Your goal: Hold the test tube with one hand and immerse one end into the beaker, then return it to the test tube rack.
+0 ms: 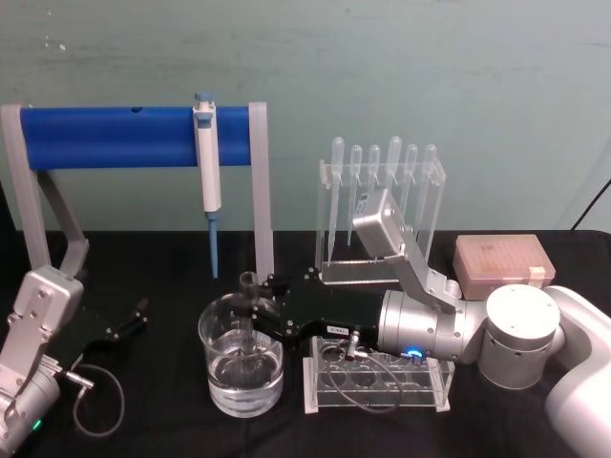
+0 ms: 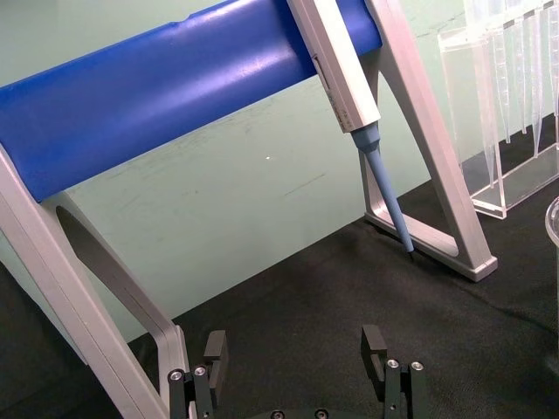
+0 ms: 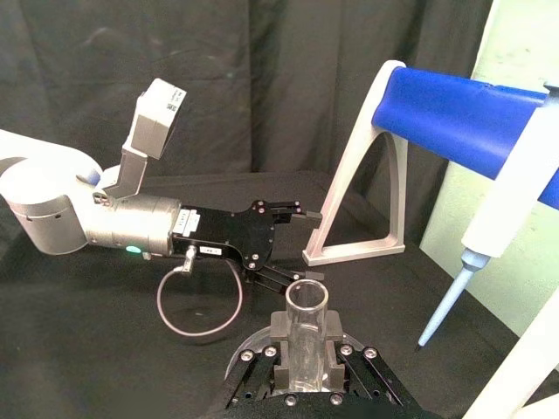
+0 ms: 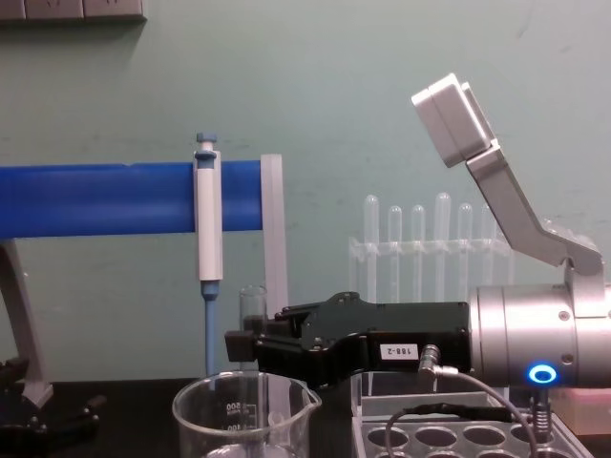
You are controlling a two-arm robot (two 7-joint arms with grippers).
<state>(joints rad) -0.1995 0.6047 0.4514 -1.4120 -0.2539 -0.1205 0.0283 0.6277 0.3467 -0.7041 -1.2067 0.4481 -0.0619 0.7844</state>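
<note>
Near the one beaker [image 1: 242, 367], one test tube [image 1: 247, 286], six pipettes [image 1: 394, 181], one pipettor [image 1: 207, 172] and one pink box [image 1: 503, 260] are showing.

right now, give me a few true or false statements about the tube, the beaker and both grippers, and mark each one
1. The right gripper is shut on the test tube. True.
2. The test tube stands in the test tube rack. False: it is held upright with its lower end down inside the beaker, left of the test tube rack.
3. The left gripper holds the pipettor. False: the left gripper is open and empty, low on the robot's left, and the pipettor hangs on the blue stand.
4. The beaker holds clear liquid. True.
</note>
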